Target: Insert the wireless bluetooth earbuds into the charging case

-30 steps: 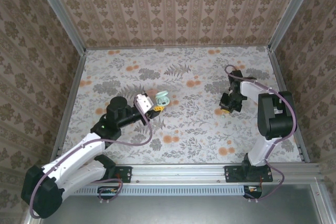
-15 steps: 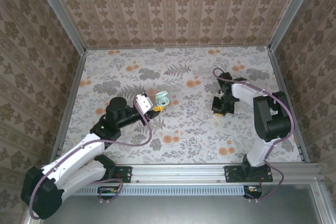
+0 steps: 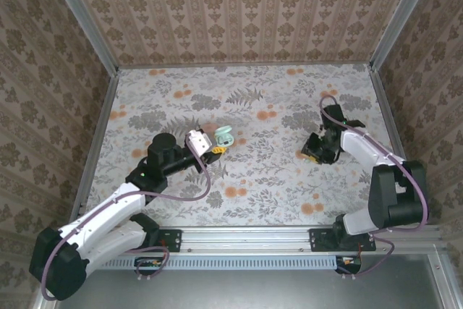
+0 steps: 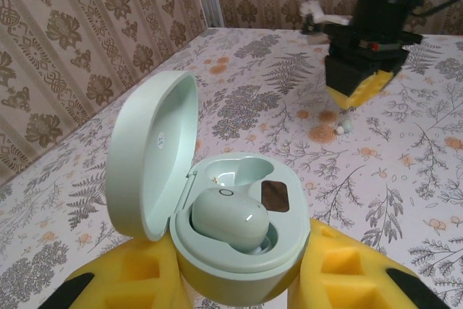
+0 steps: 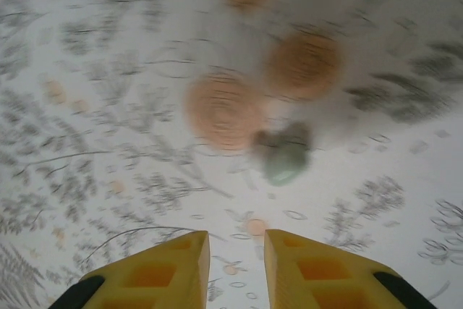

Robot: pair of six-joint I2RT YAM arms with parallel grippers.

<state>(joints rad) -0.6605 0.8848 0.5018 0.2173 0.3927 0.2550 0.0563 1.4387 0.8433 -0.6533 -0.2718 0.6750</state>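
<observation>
A mint-green charging case stands with its lid open, and my left gripper is shut on its base. One earbud sits in the near socket of the case and the far socket is bare. From above, the case is left of the table's middle. A second mint earbud lies loose on the table, ahead and slightly right of my right gripper. That gripper is open with nothing between its yellow fingers and hovers just above this earbud.
The floral table is fenced by metal rails and patterned walls. My right arm bends along the right side, near the right rail. Open table lies between the two grippers.
My right arm has swung, its elbow moving right and nearer while the gripper shifted left, then back. Its jaws have parted a little. My left arm and the case have stayed put.
</observation>
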